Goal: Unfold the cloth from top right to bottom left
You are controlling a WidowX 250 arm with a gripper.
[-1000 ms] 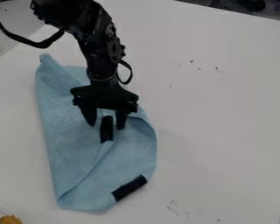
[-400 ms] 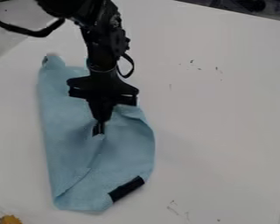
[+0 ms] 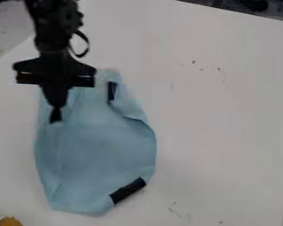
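In the camera view I see a broad, smooth white tabletop point(image 3: 227, 132), with small dark specks point(image 3: 194, 62) on its upper right part and faint grey scribbled marks point(image 3: 174, 212) near its bottom edge. Beyond the tabletop's top right edge lies a dark, cluttered background point(image 3: 256, 5); past its upper left edge, a pale grey surface point(image 3: 8, 31). At its lower left corner I make out a ragged orange-yellow object point(image 3: 10, 221), perhaps flower-shaped.

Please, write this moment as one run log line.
black two-finger gripper: shut on light-blue cloth, upper left | black rectangular patch: lower right edge | cloth: partly folded
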